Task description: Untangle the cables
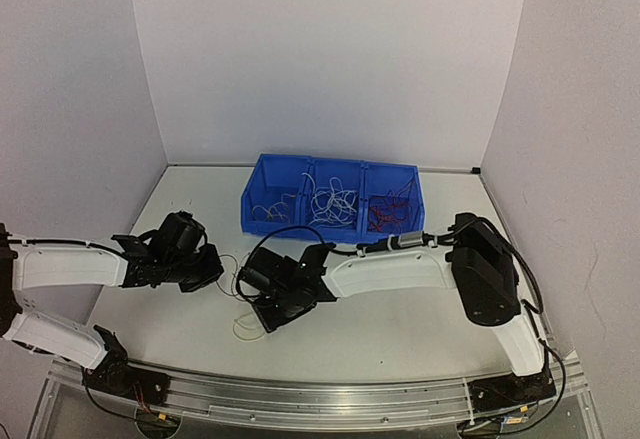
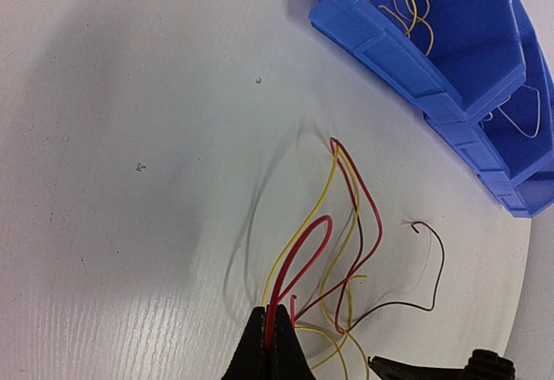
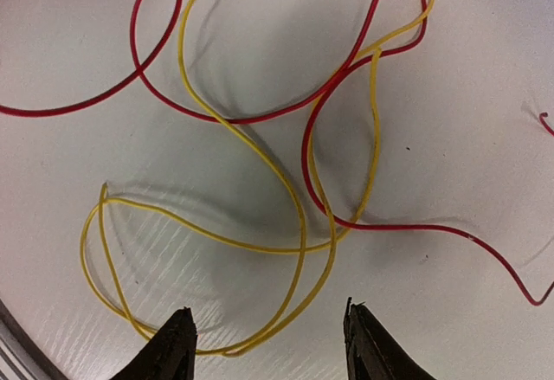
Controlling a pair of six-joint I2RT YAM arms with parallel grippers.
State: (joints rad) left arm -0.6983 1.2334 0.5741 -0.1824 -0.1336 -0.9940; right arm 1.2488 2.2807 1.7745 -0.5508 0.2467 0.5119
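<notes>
Left fingers (image 2: 256, 354) pinch cables (image 2: 346, 250) over white table (image 2: 130, 138), white walls (image 1: 330, 49) around.

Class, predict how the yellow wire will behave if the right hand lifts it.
Probably floppy: the yellow wire lies in loose curls. Likely light, being so thin. It may drag the red wire along, since they cross.

Blue bin (image 1: 290, 164) blocks far side, cables (image 3: 260, 151) strewn centre, open tabletop (image 1: 200, 199) far left

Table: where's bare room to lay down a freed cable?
Free: the table left of the blue bin, and the strip between the right arm and the front rail. Crowded: the cables between the left fingers and right fingers.
</notes>
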